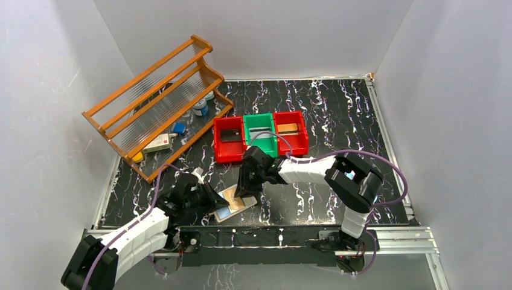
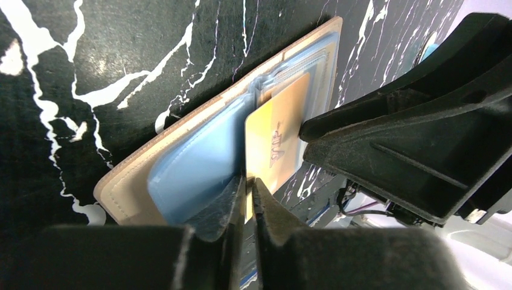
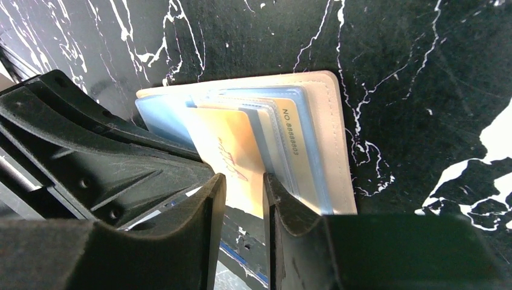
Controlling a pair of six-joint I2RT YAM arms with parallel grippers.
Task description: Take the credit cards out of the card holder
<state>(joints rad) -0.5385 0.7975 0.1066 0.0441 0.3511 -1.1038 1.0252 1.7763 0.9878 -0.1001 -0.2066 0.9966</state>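
Looking down at the near edge of the worktop (image 1: 338, 121), I find the card holder (image 1: 240, 203) lying open and flat just ahead of the arm bases, tan cover down and pale blue sleeves up. Both arms meet over it, left from the left, right from the right.

Left fingers (image 2: 240, 193): closed to a pinch on the lower edge of the orange-gold card (image 2: 275, 142). The card stands partly out of its sleeve, its far end tucked among the blue plastic.

Right fingers (image 3: 218, 190): partly open, one either side of the same card's (image 3: 226, 145) near edge, with a clear gap between them. I cannot tell whether either finger touches the card. Beside it a sleeved card (image 3: 290, 130) shows a printed number along its edge.

Three bins sit in a row mid-worktop, well apart from the holder:
- left red bin (image 1: 228, 151), dark card (image 1: 230, 134) inside
- green bin (image 1: 268, 147), grey card (image 1: 261, 130) inside
- right red bin (image 1: 300, 145), orange card (image 1: 288, 128) inside

A wooden rack (image 1: 151, 96) stands tilted at the far left with small items under it, too small to name.
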